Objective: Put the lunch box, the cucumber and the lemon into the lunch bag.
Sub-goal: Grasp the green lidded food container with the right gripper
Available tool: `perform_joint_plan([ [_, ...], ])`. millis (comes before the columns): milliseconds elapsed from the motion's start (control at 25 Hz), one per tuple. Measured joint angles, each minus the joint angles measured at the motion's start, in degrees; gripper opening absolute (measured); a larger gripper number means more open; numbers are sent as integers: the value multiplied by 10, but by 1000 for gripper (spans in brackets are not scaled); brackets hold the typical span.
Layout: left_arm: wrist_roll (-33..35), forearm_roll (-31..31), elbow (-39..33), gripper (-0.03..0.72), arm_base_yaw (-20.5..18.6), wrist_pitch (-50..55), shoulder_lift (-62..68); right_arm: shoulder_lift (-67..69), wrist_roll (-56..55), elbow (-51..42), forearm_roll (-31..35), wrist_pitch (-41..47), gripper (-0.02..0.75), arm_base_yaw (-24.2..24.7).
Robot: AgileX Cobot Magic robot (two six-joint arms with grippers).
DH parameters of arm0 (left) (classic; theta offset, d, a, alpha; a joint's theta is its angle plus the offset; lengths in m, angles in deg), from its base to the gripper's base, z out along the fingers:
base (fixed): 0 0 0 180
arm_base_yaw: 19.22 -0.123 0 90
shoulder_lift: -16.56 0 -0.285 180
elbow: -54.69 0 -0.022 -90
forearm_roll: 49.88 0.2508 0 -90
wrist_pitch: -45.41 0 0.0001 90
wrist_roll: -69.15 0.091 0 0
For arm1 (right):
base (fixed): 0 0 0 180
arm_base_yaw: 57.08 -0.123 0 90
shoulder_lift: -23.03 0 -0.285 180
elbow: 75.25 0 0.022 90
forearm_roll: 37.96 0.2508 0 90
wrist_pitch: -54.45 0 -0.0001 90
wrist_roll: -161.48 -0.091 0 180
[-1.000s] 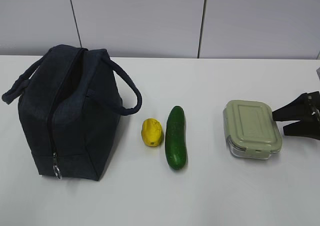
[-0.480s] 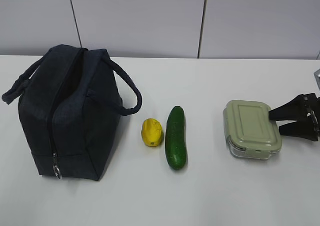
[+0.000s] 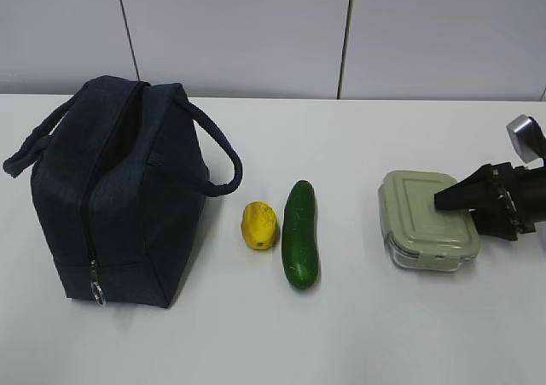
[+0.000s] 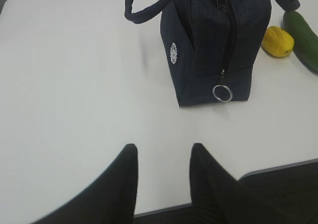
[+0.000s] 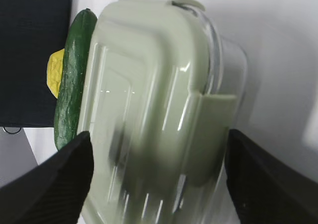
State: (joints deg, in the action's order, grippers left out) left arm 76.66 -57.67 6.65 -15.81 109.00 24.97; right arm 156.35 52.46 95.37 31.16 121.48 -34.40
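The lunch box (image 3: 420, 221), clear glass with a sage-green lid, sits at the right of the table. My right gripper (image 3: 461, 212) is open, its jaws on either side of the box's right end; in the right wrist view the gripper (image 5: 158, 134) straddles the lunch box (image 5: 149, 85). The cucumber (image 3: 300, 233) and the lemon (image 3: 259, 224) lie side by side at mid-table. The navy lunch bag (image 3: 128, 197) stands at the left, ring pull (image 3: 97, 293) low on its end. My left gripper (image 4: 163, 147) is open and empty, over bare table in front of the bag (image 4: 213, 40).
The table's near edge (image 4: 278, 168) shows just to the right of the left gripper. A grey panelled wall (image 3: 256, 35) runs behind the table. The bag's loop handles (image 3: 223, 159) stick out to both sides. The cucumber (image 5: 72, 100) and lemon (image 5: 53, 70) lie beyond the box.
My right gripper has moved left from beside the lunch box until its open jaws reach over and around the box's right end. The other things have not moved.
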Motion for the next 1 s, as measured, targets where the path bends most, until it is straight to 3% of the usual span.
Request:
perform_joint_plan([
  [640,0,0,0,238,0,0,0,35,2,2,19,17,606,-1],
  [1000,0,0,0,238,0,0,0,36,2,3,15,24,510,-1],
])
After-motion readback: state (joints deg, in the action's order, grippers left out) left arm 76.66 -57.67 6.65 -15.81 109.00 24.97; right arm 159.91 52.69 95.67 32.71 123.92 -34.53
